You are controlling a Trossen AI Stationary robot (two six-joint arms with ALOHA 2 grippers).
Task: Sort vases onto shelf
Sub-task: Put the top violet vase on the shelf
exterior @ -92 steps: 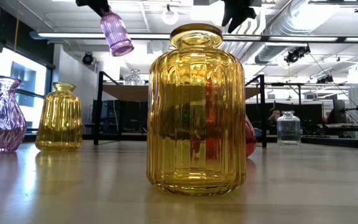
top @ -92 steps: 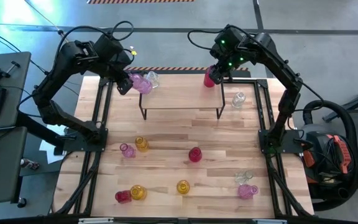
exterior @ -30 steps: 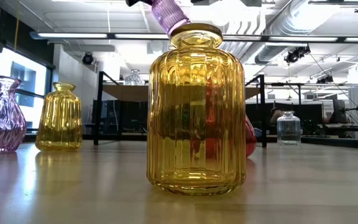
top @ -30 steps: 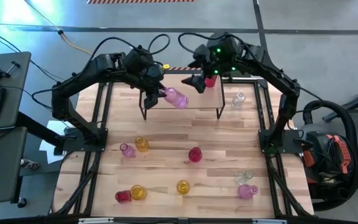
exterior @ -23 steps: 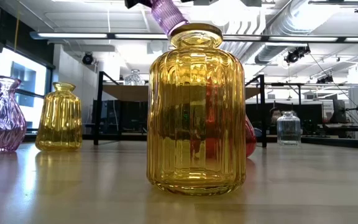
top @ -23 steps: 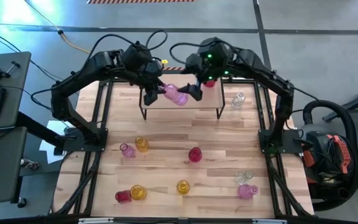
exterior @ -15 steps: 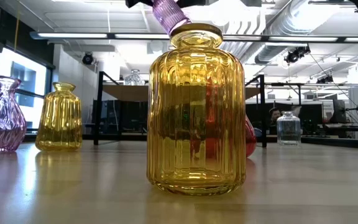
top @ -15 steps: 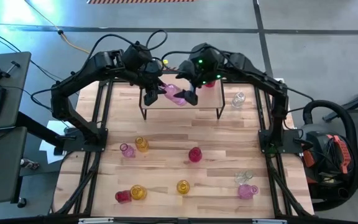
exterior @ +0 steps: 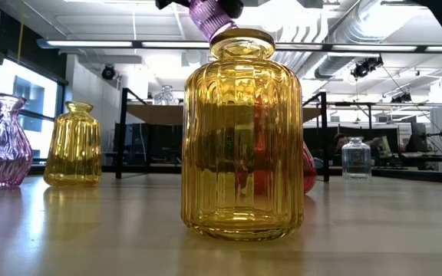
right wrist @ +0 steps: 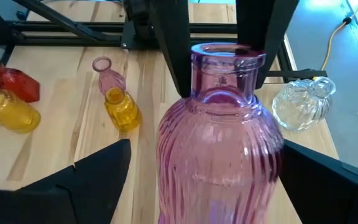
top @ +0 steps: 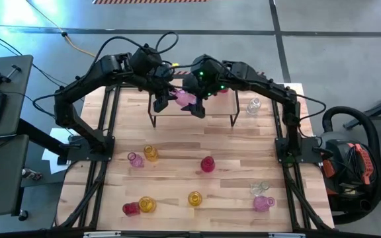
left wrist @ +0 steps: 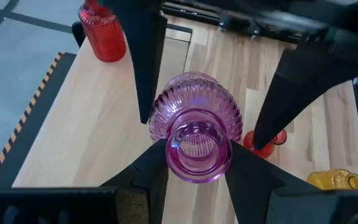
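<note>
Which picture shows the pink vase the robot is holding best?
The right wrist view: the pink vase fills it, ribs and neck clear. The left wrist view looks into its mouth, gripped by the left tool. The high view shows a small blob; the low view only its tip.

The ribbed vase [left wrist: 196, 127] held above the shelf was translucent pink-purple with fine vertical fluting. The shelf [top: 177, 109] had a pale wood top on thin black legs. A ribbed red vase [left wrist: 103, 34] stood on it, and a clear ribbed vase [right wrist: 301, 102]. In the low view a large amber-yellow vase [exterior: 242, 138] showed vertical ribs; a smaller amber vase [exterior: 73, 146] and a pink diamond-patterned vase [exterior: 0, 143] stood beyond. The grippers' fingers [left wrist: 145, 50] were black.
</note>
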